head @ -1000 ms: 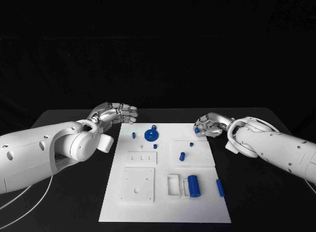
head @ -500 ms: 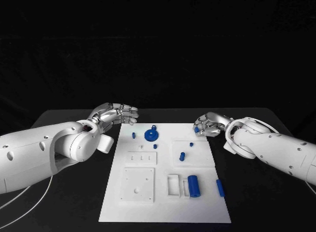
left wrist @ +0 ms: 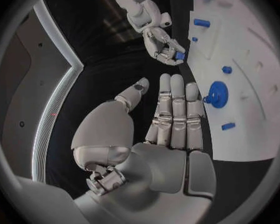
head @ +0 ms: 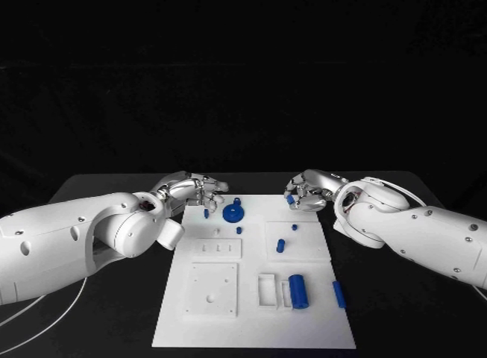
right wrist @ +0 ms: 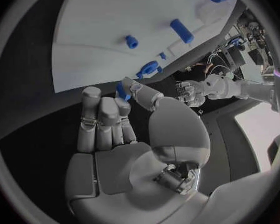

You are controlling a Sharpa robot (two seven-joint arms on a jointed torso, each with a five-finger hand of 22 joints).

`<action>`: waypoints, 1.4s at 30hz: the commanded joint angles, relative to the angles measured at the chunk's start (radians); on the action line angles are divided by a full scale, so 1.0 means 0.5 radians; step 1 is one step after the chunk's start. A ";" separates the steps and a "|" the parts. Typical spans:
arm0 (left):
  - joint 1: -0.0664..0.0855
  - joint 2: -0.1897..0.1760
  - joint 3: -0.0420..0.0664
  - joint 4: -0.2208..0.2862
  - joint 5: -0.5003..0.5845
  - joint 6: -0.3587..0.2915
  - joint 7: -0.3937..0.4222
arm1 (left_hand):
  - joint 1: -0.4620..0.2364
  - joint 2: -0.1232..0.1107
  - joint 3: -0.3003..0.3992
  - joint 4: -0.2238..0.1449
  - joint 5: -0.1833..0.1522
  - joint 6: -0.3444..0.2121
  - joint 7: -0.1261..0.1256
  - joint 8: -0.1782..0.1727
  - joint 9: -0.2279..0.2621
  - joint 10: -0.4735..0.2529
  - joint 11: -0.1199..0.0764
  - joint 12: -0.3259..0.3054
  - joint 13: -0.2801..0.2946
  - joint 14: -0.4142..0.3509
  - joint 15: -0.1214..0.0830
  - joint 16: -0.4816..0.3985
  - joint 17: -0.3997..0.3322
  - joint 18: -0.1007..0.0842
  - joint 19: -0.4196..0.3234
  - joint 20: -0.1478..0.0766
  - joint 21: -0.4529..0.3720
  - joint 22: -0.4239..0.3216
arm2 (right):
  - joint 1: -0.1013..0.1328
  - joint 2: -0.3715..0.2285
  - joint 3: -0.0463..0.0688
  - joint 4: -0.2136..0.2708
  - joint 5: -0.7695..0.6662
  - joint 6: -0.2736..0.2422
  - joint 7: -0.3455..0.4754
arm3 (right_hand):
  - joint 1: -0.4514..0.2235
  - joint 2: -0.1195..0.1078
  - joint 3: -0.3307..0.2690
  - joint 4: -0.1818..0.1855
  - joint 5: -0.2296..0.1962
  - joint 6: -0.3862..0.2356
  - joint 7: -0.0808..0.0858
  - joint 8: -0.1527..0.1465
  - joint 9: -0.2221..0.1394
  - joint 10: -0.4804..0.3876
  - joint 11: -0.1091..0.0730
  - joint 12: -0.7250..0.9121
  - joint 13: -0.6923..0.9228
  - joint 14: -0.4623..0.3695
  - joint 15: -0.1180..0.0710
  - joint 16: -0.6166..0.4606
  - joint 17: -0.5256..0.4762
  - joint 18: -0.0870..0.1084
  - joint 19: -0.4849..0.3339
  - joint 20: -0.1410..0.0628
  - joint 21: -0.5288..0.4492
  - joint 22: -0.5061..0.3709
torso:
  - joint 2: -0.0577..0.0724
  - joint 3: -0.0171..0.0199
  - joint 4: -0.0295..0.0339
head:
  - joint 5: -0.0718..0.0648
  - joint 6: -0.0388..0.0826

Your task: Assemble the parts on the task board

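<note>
Nearest, on the white task board [head: 254, 328], a blue cylinder [head: 298, 290] lies beside a slim blue bar [head: 339, 294] at the near right. Farther in, a short blue peg [head: 280, 245] lies mid-board, with a small blue stud [head: 294, 227] just beyond it. At the far end sits a round blue disc part [head: 235, 214], a small blue pin [head: 206, 213] to its left. My left hand [head: 194, 188] hovers over the far left corner, fingers straight and together, thumb apart, holding nothing. My right hand [head: 311, 189] is at the far right edge, pinching a small blue piece [right wrist: 122, 91] between thumb and fingers.
</note>
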 commanded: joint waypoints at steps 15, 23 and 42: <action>0.006 0.133 0.002 0.028 -0.179 -0.098 -0.450 | -0.253 -0.145 -0.146 0.162 -0.046 0.006 -0.027 -0.065 -0.006 0.057 -0.039 0.168 0.206 0.043 -0.091 0.240 0.103 0.010 0.061 -0.114 0.220 0.033 | 0.025 0.102 0.001 0.312 -0.337 -0.038 -0.339 | -0.013 -0.056 0.072 0.015 -0.006 0.406 -0.020 -0.023 0.016 0.011 -0.029 -0.031 -0.001 0.015 -0.011 0.003 0.000 0.071 0.032 0.010 0.013 0.028 | -0.072 -0.0030 -0.007 | 0.055 -0.005; 0.006 0.191 0.002 0.003 -0.192 -0.122 -0.474 | -0.272 -0.155 -0.165 0.172 -0.045 0.017 -0.006 -0.071 -0.004 -0.082 -0.009 0.107 0.210 -0.066 -0.034 0.143 0.038 -0.021 -0.045 -0.102 0.157 -0.009 | 0.025 0.142 0.001 0.381 -0.337 -0.005 -0.375 | -0.016 -0.062 0.085 0.020 -0.006 0.409 -0.021 -0.027 0.019 0.014 -0.030 -0.035 -0.001 0.016 -0.011 0.003 -0.001 0.071 0.035 0.012 0.013 0.027 | -0.073 -0.0019 -0.002 | 0.064 -0.002; 0.005 0.226 -0.002 -0.015 -0.267 -0.086 -0.548 | -0.271 -0.136 -0.177 0.173 -0.046 0.070 -0.007 -0.050 0.007 -0.145 0.004 0.064 0.217 -0.105 0.009 0.074 -0.012 -0.034 -0.107 -0.065 0.114 -0.044 | 0.025 0.195 0.001 0.391 -0.341 0.052 -0.382 | -0.019 -0.062 0.092 0.023 -0.007 0.410 -0.021 -0.030 0.020 0.016 -0.030 -0.038 0.000 0.016 -0.011 0.002 -0.001 0.071 0.036 0.014 0.012 0.026 | -0.070 -0.0029 -0.007 | 0.060 -0.006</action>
